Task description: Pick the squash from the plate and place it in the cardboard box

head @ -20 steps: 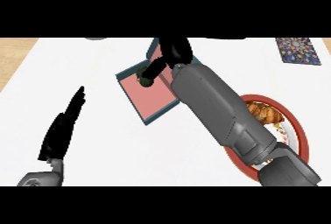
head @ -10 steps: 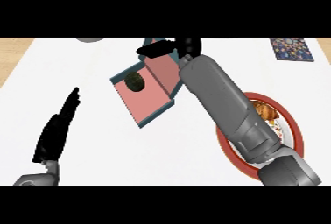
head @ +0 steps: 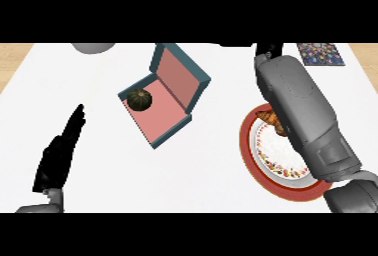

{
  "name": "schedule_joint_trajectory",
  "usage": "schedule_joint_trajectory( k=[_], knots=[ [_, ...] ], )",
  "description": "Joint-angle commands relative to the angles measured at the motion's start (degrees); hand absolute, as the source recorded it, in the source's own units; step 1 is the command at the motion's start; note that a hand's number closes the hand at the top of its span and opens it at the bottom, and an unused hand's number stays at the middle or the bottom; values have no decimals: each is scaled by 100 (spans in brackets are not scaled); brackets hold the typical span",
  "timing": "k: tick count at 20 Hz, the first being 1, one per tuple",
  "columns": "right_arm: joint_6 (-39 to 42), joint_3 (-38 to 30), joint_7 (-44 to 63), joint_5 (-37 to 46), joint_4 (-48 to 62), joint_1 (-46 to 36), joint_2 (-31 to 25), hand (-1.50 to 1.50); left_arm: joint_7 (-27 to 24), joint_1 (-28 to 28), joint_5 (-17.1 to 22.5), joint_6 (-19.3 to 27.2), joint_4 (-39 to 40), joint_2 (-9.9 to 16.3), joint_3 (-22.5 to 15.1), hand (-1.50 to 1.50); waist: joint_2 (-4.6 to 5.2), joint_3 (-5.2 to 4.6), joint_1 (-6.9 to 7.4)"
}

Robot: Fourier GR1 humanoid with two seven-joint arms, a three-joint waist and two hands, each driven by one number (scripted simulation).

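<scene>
The squash (head: 139,99), dark green and round, is sitting inside the cardboard box (head: 171,107), on its pink floor near the left corner, close against the teal wall; the box is lying open on the white counter (head: 184,170), its lid (head: 179,76) standing up and leaning toward the upper right; the plate (head: 272,165), white with a patterned border on a red rim, is lying to the right of the box and apart from it, and a brown piece of food (head: 272,120), perhaps a pastry, is showing at its upper edge, partly covered by the right forearm (head: 303,115); that forearm is stretching over the plate toward the top of the view, where only a dark bit of the right hand (head: 269,49) is showing, so I cannot tell how it is set; the left hand (head: 63,150) is resting at the lower left, its fingers straight and together, pointing up, touching nothing; a patterned mat (head: 320,54) is lying at the upper right, and a grey rounded object (head: 92,47) is peeking in at the upper left
</scene>
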Motion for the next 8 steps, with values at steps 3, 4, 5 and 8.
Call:
schedule_joint_trajectory(
  k=[3, 4, 5, 8],
  knots=[
    [918, -616, -468, -473, -352, 564, -1019, -150, 375, -178, 149, -143, -148, 117, 166, 0, -16, 2, -69],
    [1179, -494, -263, -445, -597, 797, -1128, -150, 141, 39, 126, -117, -108, 128, 214, 0, -37, -1, -98],
    [1296, -543, -697, -484, -594, 1198, -1111, -150, -232, 181, -95, 73, 121, -34, 72, 0, -25, -1, -99],
    [2062, -648, -660, -585, -616, 1298, -1673, -150, -142, -87, 119, -87, 208, 29, 230, 0, -17, -2, -90]
  ],
)
